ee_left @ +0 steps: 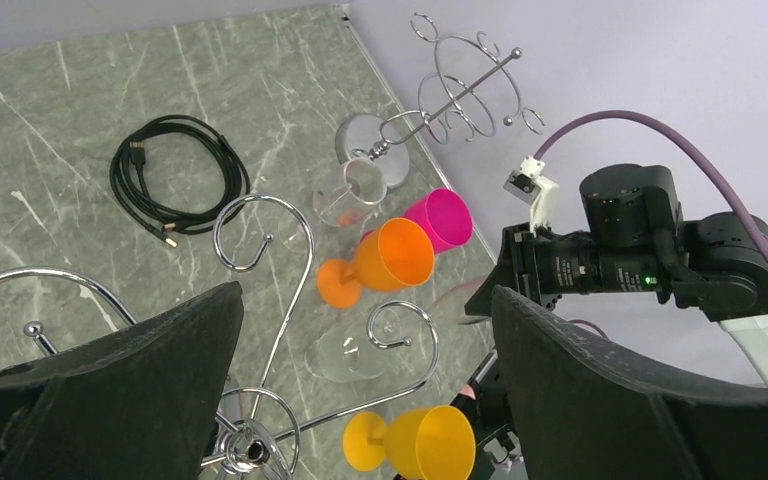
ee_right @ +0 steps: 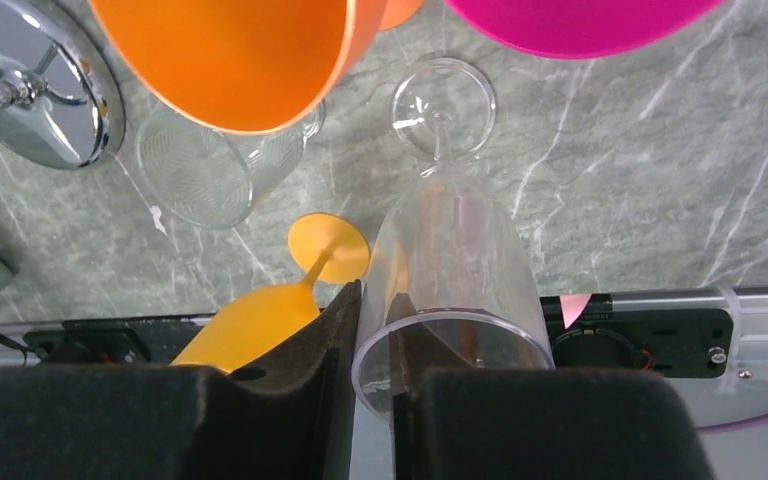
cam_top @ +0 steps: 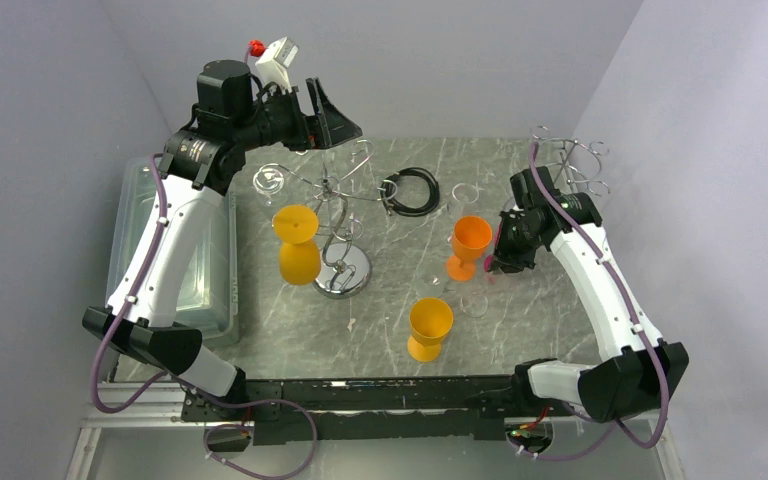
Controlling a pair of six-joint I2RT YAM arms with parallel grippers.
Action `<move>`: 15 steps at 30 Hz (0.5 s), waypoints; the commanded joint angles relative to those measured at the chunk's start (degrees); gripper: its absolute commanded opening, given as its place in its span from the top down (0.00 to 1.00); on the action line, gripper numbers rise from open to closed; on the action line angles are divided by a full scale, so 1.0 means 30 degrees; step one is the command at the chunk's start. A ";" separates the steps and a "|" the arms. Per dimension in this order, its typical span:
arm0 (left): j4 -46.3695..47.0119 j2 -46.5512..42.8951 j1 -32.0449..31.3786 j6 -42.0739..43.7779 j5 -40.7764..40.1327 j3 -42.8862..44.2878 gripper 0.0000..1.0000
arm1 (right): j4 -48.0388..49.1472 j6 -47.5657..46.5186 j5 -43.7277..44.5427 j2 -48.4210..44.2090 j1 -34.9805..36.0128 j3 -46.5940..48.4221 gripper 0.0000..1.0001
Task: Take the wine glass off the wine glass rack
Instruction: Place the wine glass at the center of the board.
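Right pincer (ee_right: pixel 378 350) on clear wine glass (ee_right: pixel 450 240)

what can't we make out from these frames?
- Top view: the right hand fingertips are hidden under its own wrist, and the clear glass they clamp is too faint to trace.
- Left wrist view: the near rack's base is out of frame at the bottom edge. The hung yellow glass is not in sight, and the left hand pads fill both lower corners.
- Right wrist view: the pink glass is cut by the top edge, so only its rim shows.
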 commanded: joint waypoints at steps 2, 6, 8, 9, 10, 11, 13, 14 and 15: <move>0.0112 -0.0104 -0.0163 0.0519 0.0099 0.0571 0.01 | 0.0428 -0.0195 0.0786 0.0626 0.0790 0.1242 0.79; 0.0068 0.0007 -0.0301 0.0522 0.0050 0.0644 0.01 | 0.0186 -0.0097 0.1073 0.0784 0.1094 0.1902 0.67; 0.0054 0.0076 -0.0338 0.0551 0.0043 0.0689 0.01 | 0.0112 -0.0032 0.1137 0.0863 0.1220 0.2161 0.63; 0.0053 0.0123 -0.0361 0.0552 0.0063 0.0716 0.01 | 0.0028 -0.0005 0.1156 0.0915 0.1308 0.2290 0.62; 0.0050 0.0140 -0.0369 0.0537 0.0051 0.0725 0.01 | -0.0023 0.0035 0.1196 0.0958 0.1396 0.2442 0.61; 0.0053 0.0142 -0.0369 0.0550 0.0068 0.0720 0.00 | -0.0113 0.0077 0.1226 0.0989 0.1524 0.2581 0.61; 0.0028 0.0128 -0.0398 0.0552 0.0024 0.0705 0.01 | -0.0223 0.0195 0.1313 0.1019 0.1650 0.2896 0.60; 0.0025 0.0141 -0.0398 0.0552 0.0021 0.0710 0.01 | -0.0285 0.0225 0.1340 0.1030 0.1713 0.3023 0.60; 0.0024 0.0142 -0.0398 0.0566 -0.0005 0.0707 0.01 | -0.0340 0.0258 0.1354 0.1049 0.1772 0.3174 0.60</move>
